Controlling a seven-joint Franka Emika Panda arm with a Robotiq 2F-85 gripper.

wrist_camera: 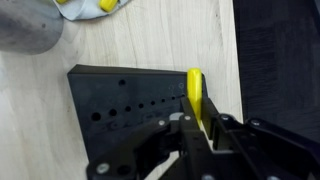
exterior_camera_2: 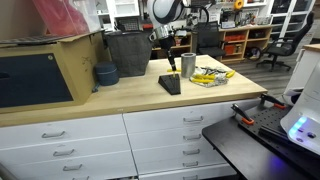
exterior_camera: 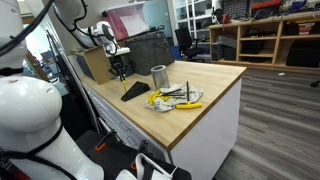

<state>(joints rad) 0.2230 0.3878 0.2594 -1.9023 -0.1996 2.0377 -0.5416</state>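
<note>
In the wrist view my gripper (wrist_camera: 200, 130) is shut on a slim yellow-handled tool (wrist_camera: 195, 92), which pokes out past the fingertips. Below it lies a black holder block (wrist_camera: 120, 110) drilled with rows of small holes; the yellow tool hangs over the block's right end. Both exterior views place the gripper (exterior_camera: 119, 70) (exterior_camera_2: 170, 62) just above the block (exterior_camera: 134, 92) (exterior_camera_2: 169, 84) on the wooden worktop. Whether the tool's tip touches the block is hidden.
A metal cup (exterior_camera: 158, 76) (exterior_camera_2: 188, 65) (wrist_camera: 25, 25) stands beside the block, and a pile of yellow-handled tools (exterior_camera: 172, 98) (exterior_camera_2: 208, 76) lies past it. A black bin (exterior_camera_2: 128, 52), a blue canister (exterior_camera_2: 105, 74) and a cardboard box (exterior_camera_2: 40, 70) stand nearby on the worktop.
</note>
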